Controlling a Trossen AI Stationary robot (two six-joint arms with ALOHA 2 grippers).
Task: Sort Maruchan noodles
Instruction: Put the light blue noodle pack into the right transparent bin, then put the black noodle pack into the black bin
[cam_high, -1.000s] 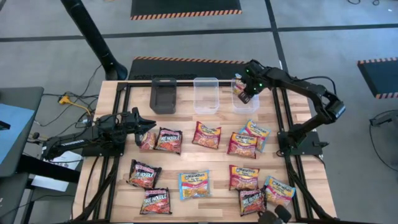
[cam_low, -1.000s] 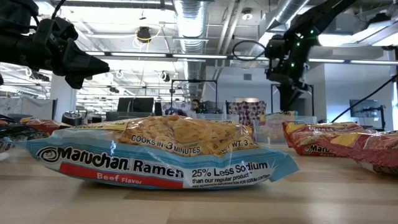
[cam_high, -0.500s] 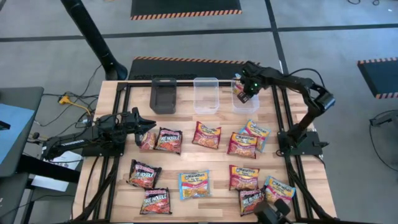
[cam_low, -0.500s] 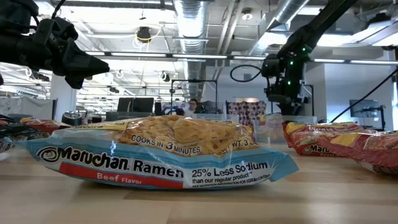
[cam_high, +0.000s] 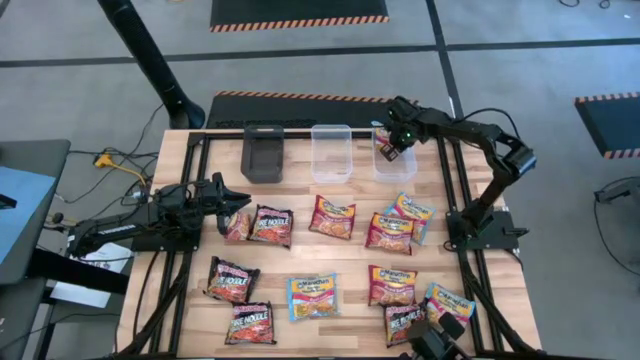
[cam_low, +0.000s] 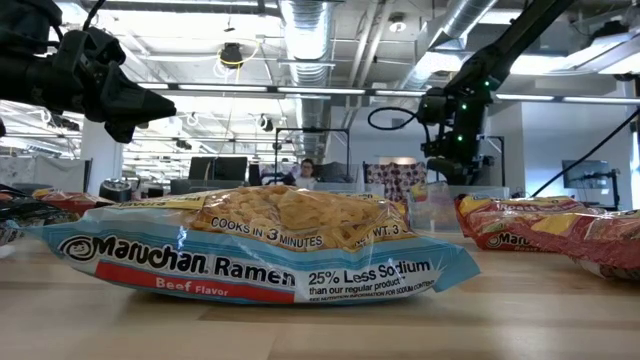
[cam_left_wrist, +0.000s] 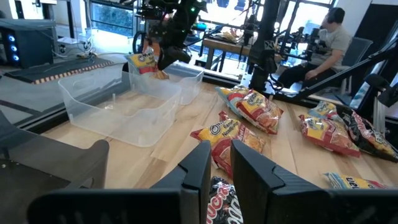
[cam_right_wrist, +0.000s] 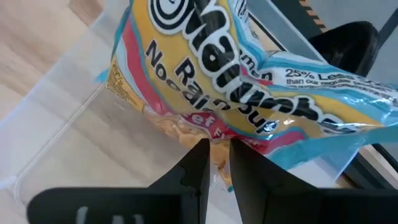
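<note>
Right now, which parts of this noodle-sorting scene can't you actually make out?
- High view: a dark blurred object at the bottom edge covers part of one noodle packet.
- Left wrist view: the left gripper blocks the dark packet beneath it.
- Right wrist view: the held packet hides most of the clear bin under the right gripper.

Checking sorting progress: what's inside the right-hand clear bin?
The right tool holds a light-blue packet over the right-hand clear bin; its floor there is hidden.

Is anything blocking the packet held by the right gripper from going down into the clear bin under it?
Nothing visible. The right gripper holds the blue-yellow packet directly over the right clear bin, whose visible floor looks bare.
</note>
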